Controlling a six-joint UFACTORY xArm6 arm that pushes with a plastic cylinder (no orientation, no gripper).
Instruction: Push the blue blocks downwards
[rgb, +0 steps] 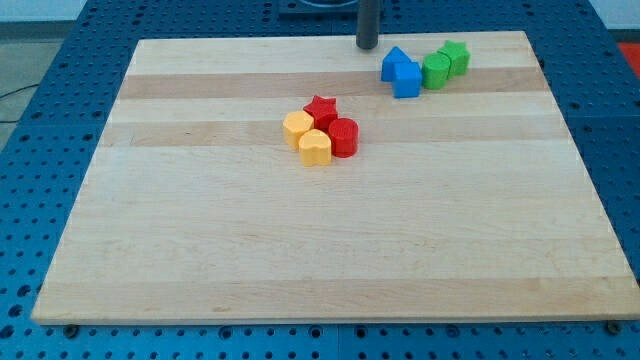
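Observation:
Two blue blocks sit touching near the view's top right: one blue block (394, 63) with a peaked top and a blue cube-like block (407, 78) just below and right of it. My tip (367, 46) stands near the board's top edge, a little up and left of the blue blocks, apart from them. Two green blocks touch the blue pair on the right: a green cylinder-like block (436, 71) and a green block (455, 57) behind it.
A cluster sits at the board's centre: a red star (320, 109), a red cylinder (343, 137), a yellow hexagon-like block (297, 128) and a yellow heart-like block (315, 147). The wooden board (330, 250) lies on a blue perforated table.

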